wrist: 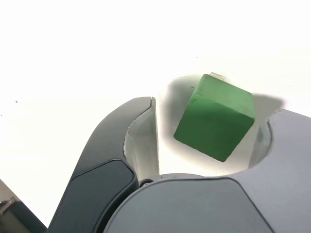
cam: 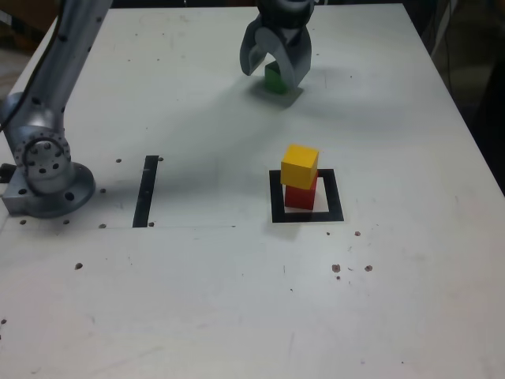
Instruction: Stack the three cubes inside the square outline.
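The green cube (cam: pixel 274 79) (wrist: pixel 214 116) rests on the white table at the back, between the two jaws of my gripper (cam: pixel 272 77) (wrist: pixel 216 107). The jaws are open around it. In the wrist view a gap shows between one jaw and the cube, and the cube lies close against the other jaw. The yellow cube (cam: pixel 300 166) sits on top of the red cube (cam: pixel 300 196), slightly turned. That red cube stands inside the black square outline (cam: pixel 276 213) near the table's middle.
The arm's grey base (cam: pixel 43 170) stands at the exterior view's left edge. A narrow black strip (cam: pixel 146 189) lies between the base and the square. Small dark specks dot the white table (cam: pixel 237 300) near the front.
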Controlling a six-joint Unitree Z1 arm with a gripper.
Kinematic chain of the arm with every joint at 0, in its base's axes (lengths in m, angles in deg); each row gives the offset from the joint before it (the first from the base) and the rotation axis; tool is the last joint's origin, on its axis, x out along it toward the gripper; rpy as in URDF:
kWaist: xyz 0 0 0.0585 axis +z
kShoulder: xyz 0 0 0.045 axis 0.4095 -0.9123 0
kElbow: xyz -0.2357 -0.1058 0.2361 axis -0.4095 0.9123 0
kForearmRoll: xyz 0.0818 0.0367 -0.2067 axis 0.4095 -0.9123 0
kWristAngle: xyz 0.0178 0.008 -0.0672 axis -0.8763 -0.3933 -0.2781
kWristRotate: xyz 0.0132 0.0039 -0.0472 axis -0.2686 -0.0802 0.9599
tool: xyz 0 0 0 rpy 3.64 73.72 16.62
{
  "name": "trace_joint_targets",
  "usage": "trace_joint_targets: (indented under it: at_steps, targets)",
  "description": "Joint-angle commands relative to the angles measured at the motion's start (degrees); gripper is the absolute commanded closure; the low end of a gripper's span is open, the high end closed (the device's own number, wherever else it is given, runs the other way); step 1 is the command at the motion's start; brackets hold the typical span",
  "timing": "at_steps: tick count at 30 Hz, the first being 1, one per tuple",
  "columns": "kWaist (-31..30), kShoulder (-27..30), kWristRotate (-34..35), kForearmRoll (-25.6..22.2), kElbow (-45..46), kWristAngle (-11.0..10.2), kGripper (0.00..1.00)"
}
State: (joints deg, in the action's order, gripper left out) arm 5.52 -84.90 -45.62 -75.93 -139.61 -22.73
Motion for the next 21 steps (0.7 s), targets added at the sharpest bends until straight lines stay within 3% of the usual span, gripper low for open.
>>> trace_joint_targets:
  at_steps: [1,8,21]
  targets:
    - [0.1,-0.5,-0.1,0.1,-0.4,0.1,0.50]
    - [0.1,-1.1,-0.2,0.1,-0.5,0.4,0.61]
    - [0.1,-1.2,-0.4,0.2,-0.4,4.0,0.77]
